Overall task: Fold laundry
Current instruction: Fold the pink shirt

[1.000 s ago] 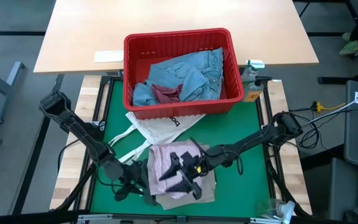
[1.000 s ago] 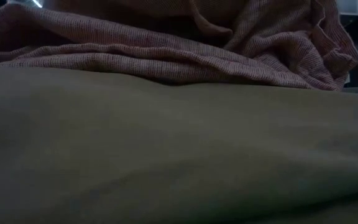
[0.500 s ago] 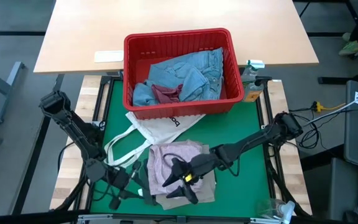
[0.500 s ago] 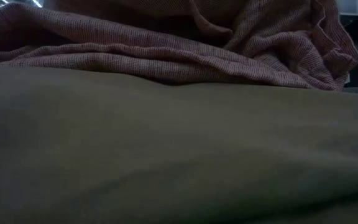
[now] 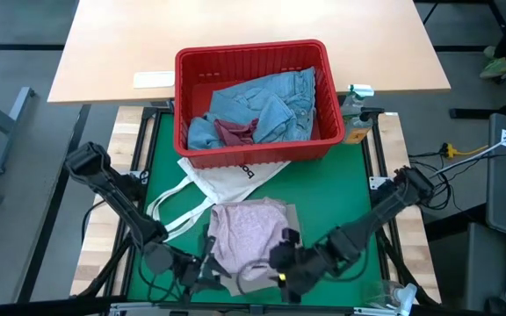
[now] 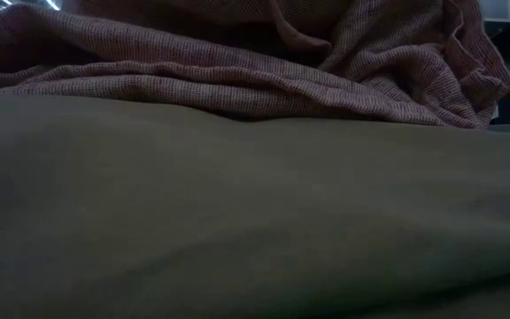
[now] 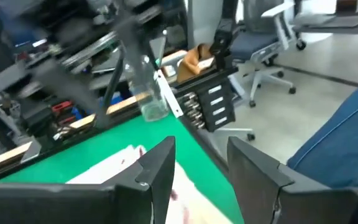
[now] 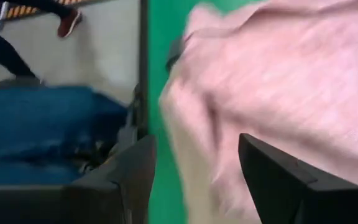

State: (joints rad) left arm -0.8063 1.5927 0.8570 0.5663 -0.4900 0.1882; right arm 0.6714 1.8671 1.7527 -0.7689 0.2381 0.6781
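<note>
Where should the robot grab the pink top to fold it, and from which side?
Probably the pink top is best pinched at its near corners, coming in from the table's front edge. It lies spread fairly flat on the beige trousers, and both open grippers, left gripper and right gripper, already hover well above that edge, so the thin hem there is easiest to reach.

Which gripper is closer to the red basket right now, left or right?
Neither clearly. Both sit far from the red basket, at the table's near edge: left gripper at the pink top's near-left corner, right gripper at its near-right.
</note>
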